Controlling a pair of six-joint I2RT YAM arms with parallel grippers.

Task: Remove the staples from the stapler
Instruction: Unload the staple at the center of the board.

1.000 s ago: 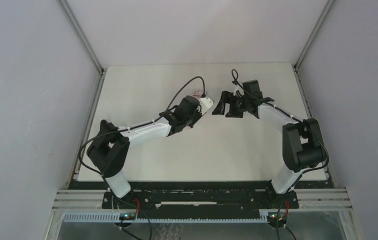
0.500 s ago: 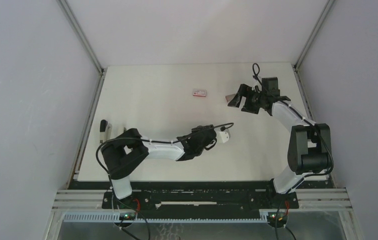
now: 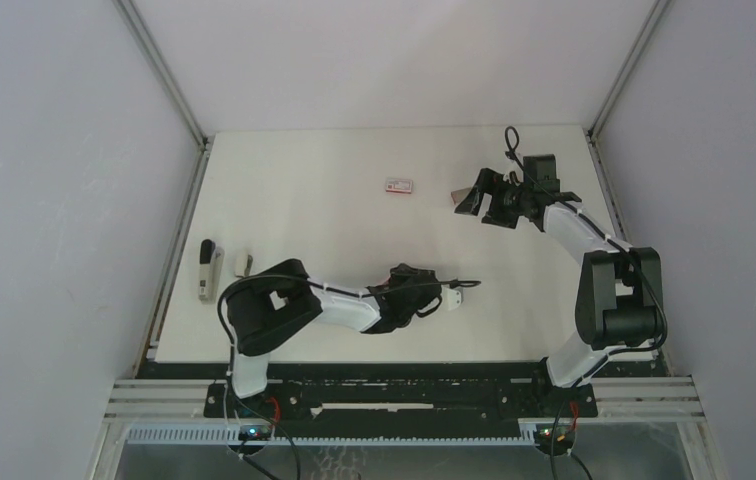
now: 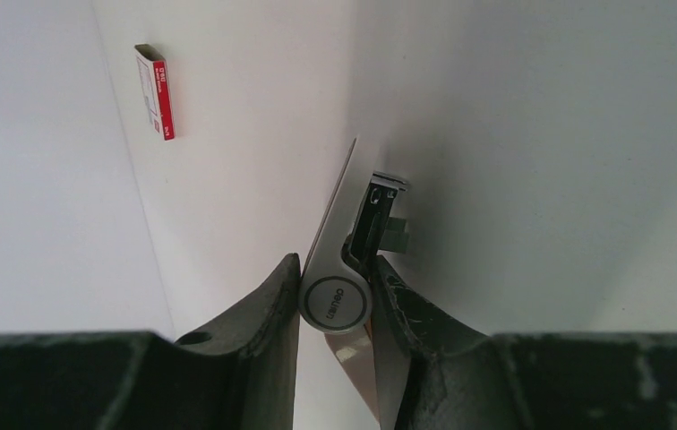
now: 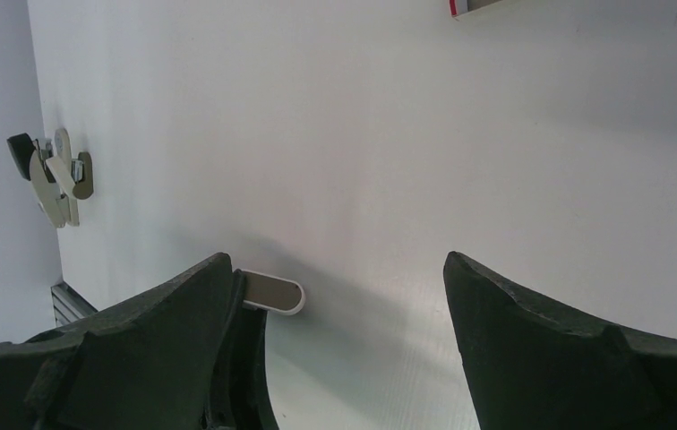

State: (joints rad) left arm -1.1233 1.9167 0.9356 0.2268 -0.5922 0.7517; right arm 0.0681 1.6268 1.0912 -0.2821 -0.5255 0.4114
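stapler (image 4: 328, 228): one, white, hinged open; lower middle of the overhead view, toward the near edge of the bench (image 3: 314, 210).
left pincer (image 4: 336, 273): closed tight on the stapler's round hinge end, one finger on each side.
staples: dark magazine channel faces the wrist camera; cannot tell whether any sit in it.
right pincer (image 5: 337, 262): spread wide with nothing between the fingers; upper right of the overhead view.
flat white piece (image 5: 272, 293): the stapler's rounded end, seen just beside a right pincer finger; contact unclear.
boxes (image 3: 399, 185): two; one red-and-white, upper middle, apart from both pincers, the other partly hidden by a right pincer finger.
long item (image 3: 210, 268) and short item (image 3: 244, 263): two, white-and-dark, side by side near the bench's left edge; too small to identify.
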